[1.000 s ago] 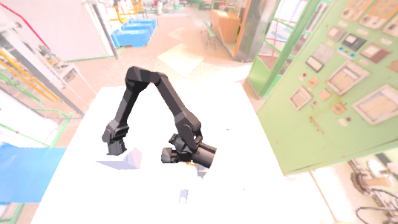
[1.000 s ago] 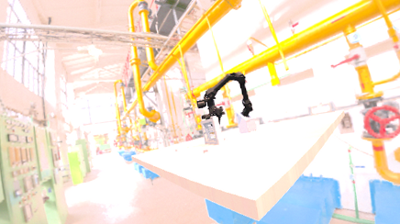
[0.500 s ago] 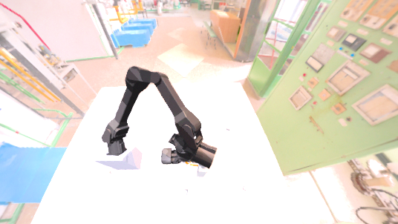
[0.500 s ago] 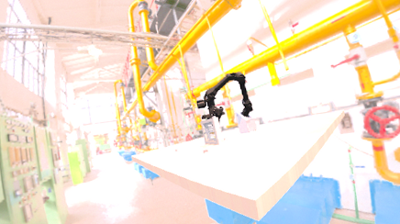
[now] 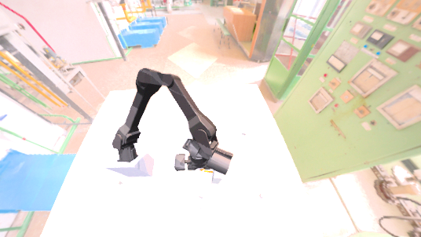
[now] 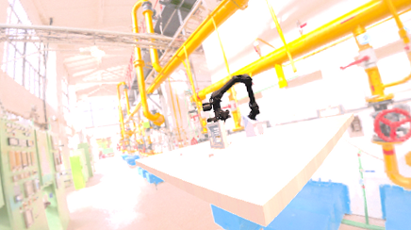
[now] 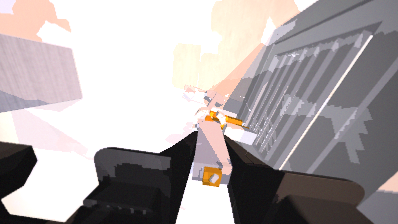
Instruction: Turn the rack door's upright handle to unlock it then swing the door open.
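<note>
The upright handle [image 7: 210, 155], a pale grey-pink bar with an orange square at its near end, lies between the two black fingers in the wrist view. My gripper [image 7: 209, 136] is narrow and shut on it, a finger against each side. A small orange bar [image 7: 233, 120] shows beyond the handle. The rack [image 6: 216, 136] stands upright on the table under the gripper. Its grey slotted panel [image 7: 325, 100] slants along the right of the wrist view. In the top view the arm and washed-out white hide most of the rack and handle. The door's angle cannot be told.
The white table [image 5: 243, 212] [image 6: 268, 177] bears the arm and rack. A pale wedge-shaped block [image 5: 146, 165] [image 6: 252, 128] stands by the arm's base. Several tiny marks or bits [image 5: 261, 195] lie around the rack. A pale grey block [image 7: 37, 72] shows at the wrist view's left.
</note>
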Robot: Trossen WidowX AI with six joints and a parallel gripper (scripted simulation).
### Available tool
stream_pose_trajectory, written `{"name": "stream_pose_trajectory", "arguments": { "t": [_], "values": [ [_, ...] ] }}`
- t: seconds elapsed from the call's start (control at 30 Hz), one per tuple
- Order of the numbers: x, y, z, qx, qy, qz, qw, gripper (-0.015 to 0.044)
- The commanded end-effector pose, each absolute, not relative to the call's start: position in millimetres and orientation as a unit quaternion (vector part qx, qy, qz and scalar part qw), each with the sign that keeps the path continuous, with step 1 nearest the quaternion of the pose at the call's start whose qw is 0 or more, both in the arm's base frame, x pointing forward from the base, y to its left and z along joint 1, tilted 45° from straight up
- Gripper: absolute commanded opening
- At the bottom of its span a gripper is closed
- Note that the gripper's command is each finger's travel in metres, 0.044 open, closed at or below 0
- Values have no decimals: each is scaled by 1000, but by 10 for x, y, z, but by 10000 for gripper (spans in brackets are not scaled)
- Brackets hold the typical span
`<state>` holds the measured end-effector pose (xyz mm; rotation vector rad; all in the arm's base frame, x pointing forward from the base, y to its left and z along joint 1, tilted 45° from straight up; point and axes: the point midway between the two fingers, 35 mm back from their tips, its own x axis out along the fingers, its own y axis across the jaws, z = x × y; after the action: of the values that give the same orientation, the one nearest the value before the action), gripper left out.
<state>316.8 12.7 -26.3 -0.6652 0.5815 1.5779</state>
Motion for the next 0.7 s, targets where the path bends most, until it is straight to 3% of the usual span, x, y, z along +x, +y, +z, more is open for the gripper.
{"name": "stream_pose_trajectory", "arguments": {
  "t": [0.0, 0.43, 0.67],
  "values": [
    [3168, 128, -259, -289, 251, 686, 618, 95],
    [3168, 128, -259, -289, 251, 686, 618, 10],
    [3146, 138, -247, -266, 276, 677, 629, 10]
  ]
}}
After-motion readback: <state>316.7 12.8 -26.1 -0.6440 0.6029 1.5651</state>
